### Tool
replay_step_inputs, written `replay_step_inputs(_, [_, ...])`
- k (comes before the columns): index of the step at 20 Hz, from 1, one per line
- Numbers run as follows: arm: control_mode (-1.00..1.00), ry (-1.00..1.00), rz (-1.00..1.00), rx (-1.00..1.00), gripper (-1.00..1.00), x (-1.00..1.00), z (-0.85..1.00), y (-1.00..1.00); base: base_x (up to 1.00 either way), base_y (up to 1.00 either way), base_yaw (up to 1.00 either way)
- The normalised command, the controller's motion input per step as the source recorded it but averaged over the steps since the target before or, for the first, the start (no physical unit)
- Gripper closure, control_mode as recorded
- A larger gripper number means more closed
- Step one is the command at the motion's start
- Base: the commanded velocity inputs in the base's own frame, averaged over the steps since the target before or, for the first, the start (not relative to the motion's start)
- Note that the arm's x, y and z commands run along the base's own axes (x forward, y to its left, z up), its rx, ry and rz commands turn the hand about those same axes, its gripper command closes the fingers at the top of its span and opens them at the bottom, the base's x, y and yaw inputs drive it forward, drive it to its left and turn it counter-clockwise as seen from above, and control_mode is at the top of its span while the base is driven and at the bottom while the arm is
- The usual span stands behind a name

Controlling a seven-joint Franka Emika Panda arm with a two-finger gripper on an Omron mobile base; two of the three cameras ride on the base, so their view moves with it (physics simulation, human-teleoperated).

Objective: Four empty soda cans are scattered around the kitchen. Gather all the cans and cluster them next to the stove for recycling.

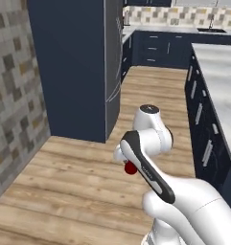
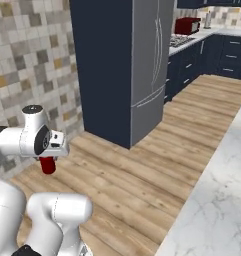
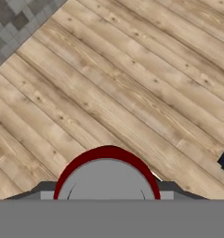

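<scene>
The arm is folded in close over the wood floor (image 2: 142, 170); a red soda can (image 2: 48, 165) hangs upright under the fingers (image 2: 48, 159), clear of the boards; from the left base view the can (image 1: 131, 167) peeps out red beside the wrist; down the hand view its silvery top (image 3: 106, 179) sits right at the fingers, red rim curving round it, so the fingers are clamped on the can; the grey refrigerator (image 2: 149, 65) stands ahead, mosaic tile wall (image 2: 32, 60) to the left; far back, the stove (image 2: 179, 41) on the worktop beside a red microwave (image 2: 187, 25); marble worktop (image 2: 217, 200) on the right.
</scene>
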Motion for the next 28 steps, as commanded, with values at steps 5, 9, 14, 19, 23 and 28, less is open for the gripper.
replay_step_inputs(5, [1.0, 0.0, 0.0, 0.0, 1.0, 0.0, 0.0, 0.0, 0.72, 0.0, -0.04])
replay_step_inputs(9, [1.0, 0.0, 0.0, 0.0, 1.0, 0.0, 0.0, 0.0, 0.72, 0.0, -0.03])
replay_step_inputs(14, [1.0, 0.0, 0.0, 0.0, 1.0, 0.0, 0.0, 0.0, 0.66, 0.0, -0.14])
replay_step_inputs(19, [1.0, 0.0, 0.0, 0.0, 1.0, 0.0, 0.0, 0.0, 0.61, 0.0, -0.21])
replay_step_inputs(23, [1.0, 0.0, 0.0, 0.0, 1.0, 0.0, 0.0, 0.0, 0.63, 0.0, -0.19])
replay_step_inputs(28, [1.0, 0.0, 0.0, 0.0, 1.0, 0.0, 0.0, 0.0, 0.67, 0.0, -0.15])
